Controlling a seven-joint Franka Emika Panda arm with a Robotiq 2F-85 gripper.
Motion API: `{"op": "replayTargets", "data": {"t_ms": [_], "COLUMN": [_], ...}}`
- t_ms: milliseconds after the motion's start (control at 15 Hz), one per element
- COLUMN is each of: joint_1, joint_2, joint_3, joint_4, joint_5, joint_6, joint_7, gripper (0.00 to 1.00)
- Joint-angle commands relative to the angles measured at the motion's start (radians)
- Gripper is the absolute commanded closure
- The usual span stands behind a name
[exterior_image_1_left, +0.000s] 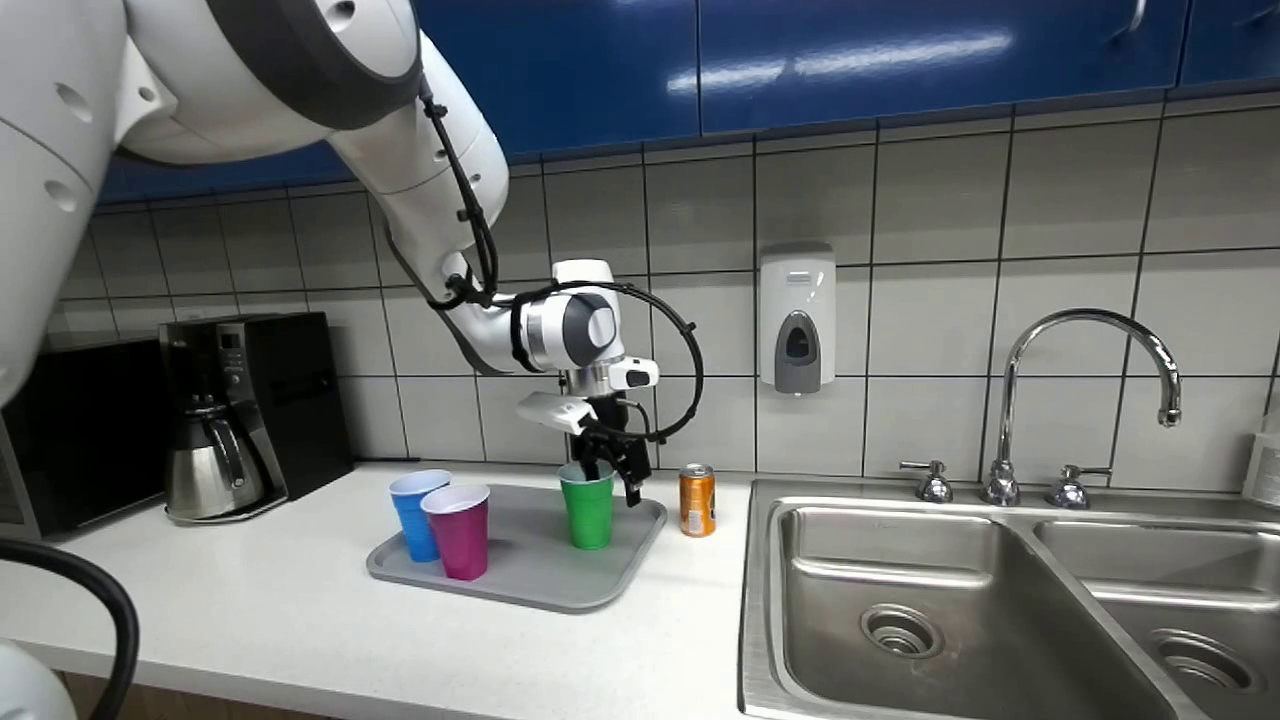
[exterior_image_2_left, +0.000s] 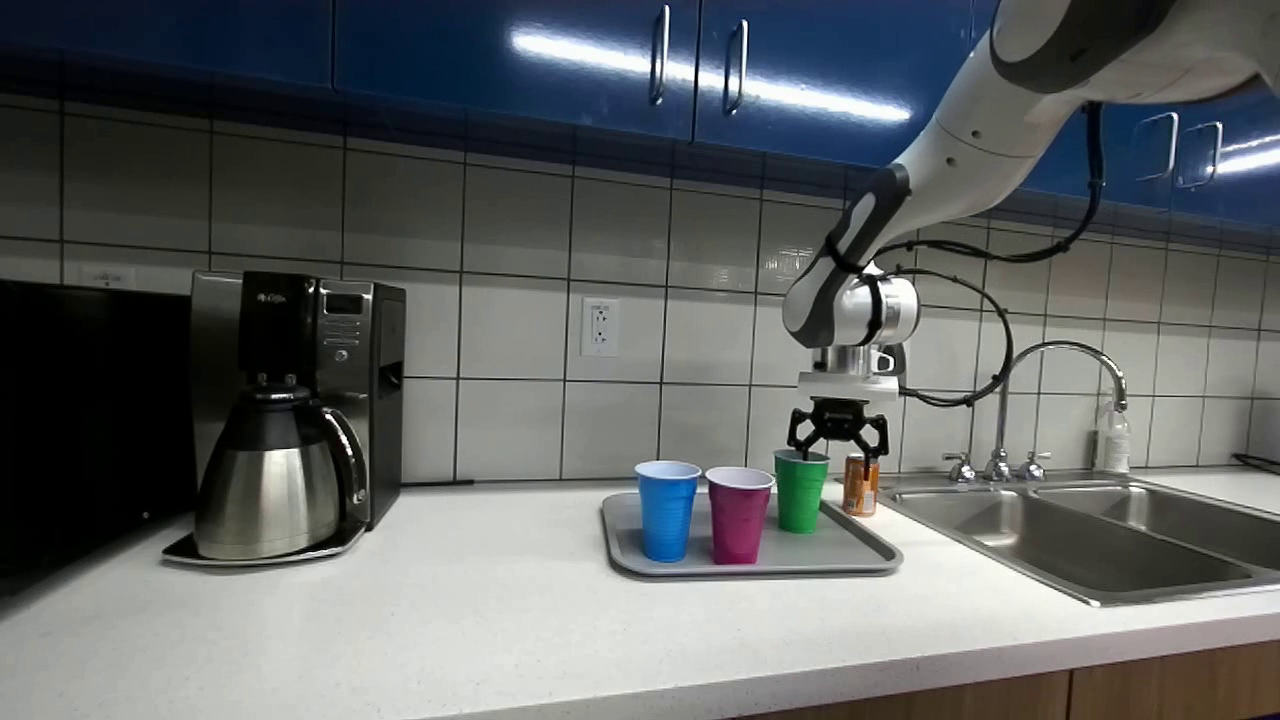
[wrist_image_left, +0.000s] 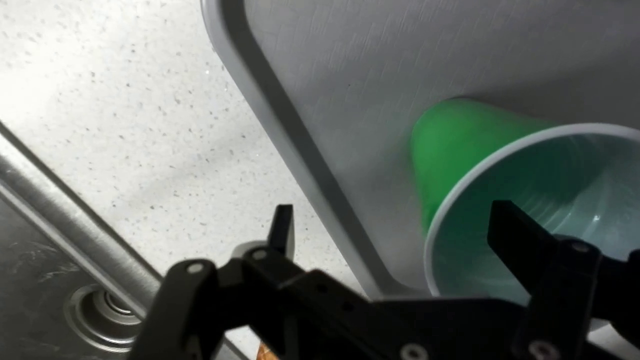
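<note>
We see the black two-fingered gripper (exterior_image_2_left: 837, 462) spread wide and empty; just below, the tapered green plastic cup (exterior_image_1_left: 590, 517) stands upright, one side of its rim between the fingers, on the grey rectangular tray (exterior_image_1_left: 530, 562) toward the white bench (exterior_image_2_left: 470, 610)'s back edge.

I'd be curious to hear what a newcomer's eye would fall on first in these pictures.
Probably the white robot arm, stretched over the counter, its black gripper open at the green cup. Next, perhaps, the blue cup and magenta cup standing on the same gray tray. The orange can might follow, beside the tray and near the sink.
</note>
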Motion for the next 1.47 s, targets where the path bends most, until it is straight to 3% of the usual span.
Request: {"op": "replayTargets", "data": {"t_ms": [0, 67, 133, 733, 800, 1400], "joint_1": [0.013, 0.013, 0.013, 0.015, 0.016, 0.013], "joint_2": [0.033, 0.037, 0.041, 0.060, 0.061, 0.004], "joint_3": [-0.015, -0.016, -0.016, -0.019, -0.021, -0.015], "joint_4": [0.057, 0.061, 0.064, 0.084, 0.086, 0.053], "joint_5": [0.003, 0.004, 0.004, 0.005, 0.005, 0.019], "joint_6": [-0.049, -0.049, -0.050, -0.054, -0.053, -0.022], "joint_7": [0.023, 0.023, 0.022, 0.023, 0.023, 0.012], "gripper": [0.00, 0.25, 0.26, 0.95, 1.00, 0.99]}}
